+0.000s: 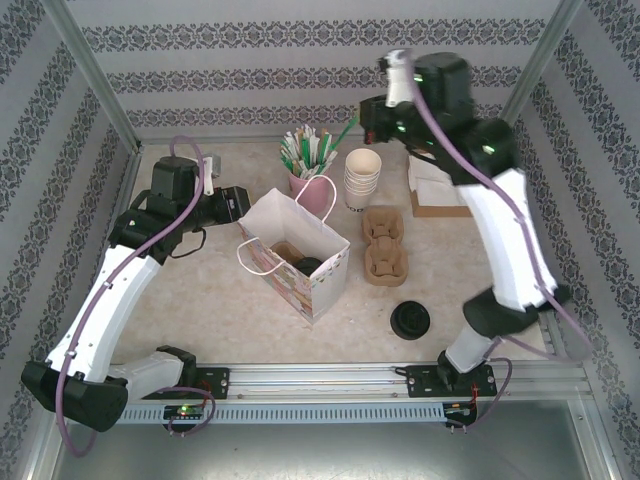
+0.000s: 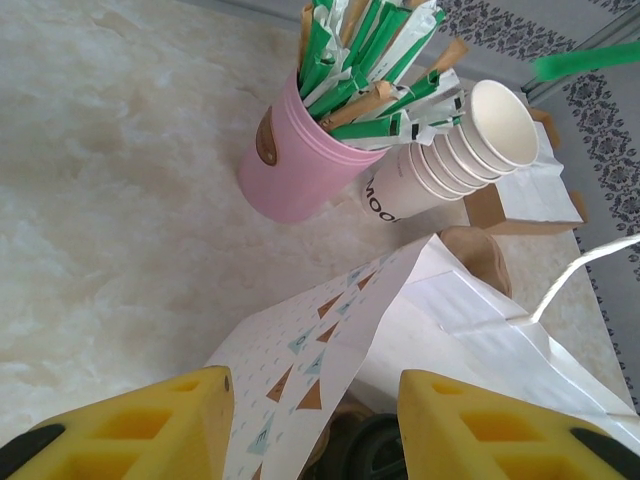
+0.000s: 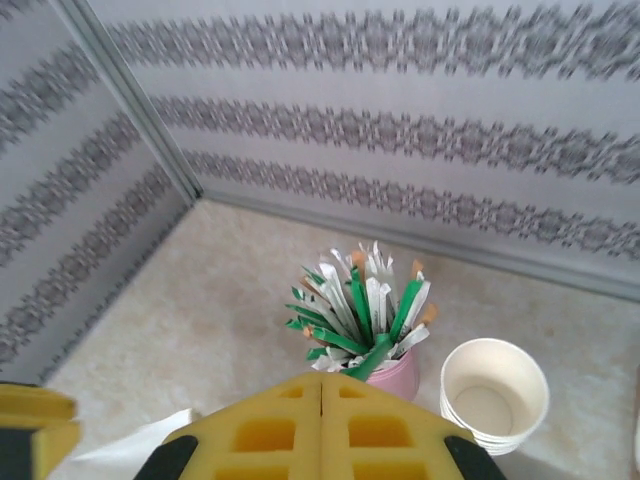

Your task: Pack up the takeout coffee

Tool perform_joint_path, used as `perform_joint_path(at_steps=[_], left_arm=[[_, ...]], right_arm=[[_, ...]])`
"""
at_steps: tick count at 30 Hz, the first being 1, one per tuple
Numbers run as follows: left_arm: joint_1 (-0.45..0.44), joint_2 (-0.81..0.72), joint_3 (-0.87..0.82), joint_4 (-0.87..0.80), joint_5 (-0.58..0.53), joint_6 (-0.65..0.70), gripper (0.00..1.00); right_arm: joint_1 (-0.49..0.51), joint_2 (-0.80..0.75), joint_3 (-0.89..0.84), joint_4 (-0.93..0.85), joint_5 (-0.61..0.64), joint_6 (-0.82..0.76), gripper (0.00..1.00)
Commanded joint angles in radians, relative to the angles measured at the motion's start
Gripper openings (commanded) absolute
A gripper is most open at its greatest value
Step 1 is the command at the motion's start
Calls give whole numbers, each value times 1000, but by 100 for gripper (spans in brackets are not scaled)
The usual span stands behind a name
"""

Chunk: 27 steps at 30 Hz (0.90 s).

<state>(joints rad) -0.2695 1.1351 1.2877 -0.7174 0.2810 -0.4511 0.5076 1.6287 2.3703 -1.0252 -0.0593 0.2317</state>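
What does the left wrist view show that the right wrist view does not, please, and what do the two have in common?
Left wrist view: the paper bag, its patterned wall standing inside the open left pincer, plus the napkin box. Right wrist view: the corner post where two walls meet, and the right pincer shut on a green stick. Shared: the pink cup of wrapped sticks, the stack of paper cups, and probably that green stick, blurred at the left wrist view's top right.
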Motion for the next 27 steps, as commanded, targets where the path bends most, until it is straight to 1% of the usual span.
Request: perform_joint_path(at_steps=[1, 4, 7, 12, 19, 22, 27], left_arm=[[-13, -28, -17, 30, 18, -18, 48], [-15, -29, -22, 26, 41, -23, 48], [-17, -25, -8, -7, 43, -23, 48], [-27, -30, 2, -36, 34, -30, 47], [-46, -35, -4, -47, 20, -49, 47], [-57, -35, -11, -51, 8, -50, 47], [-64, -33, -16, -50, 0, -52, 47]], right_arm=[[28, -126, -92, 2, 29, 8, 0], [69, -251, -201, 44, 24, 26, 0], [138, -365, -290, 68, 42, 43, 0], [242, -499, -436, 119, 44, 95, 0], [340, -565, -529, 161, 35, 126, 0], [369, -585, -527, 180, 81, 115, 0], [376, -622, -508, 198, 131, 82, 0]])
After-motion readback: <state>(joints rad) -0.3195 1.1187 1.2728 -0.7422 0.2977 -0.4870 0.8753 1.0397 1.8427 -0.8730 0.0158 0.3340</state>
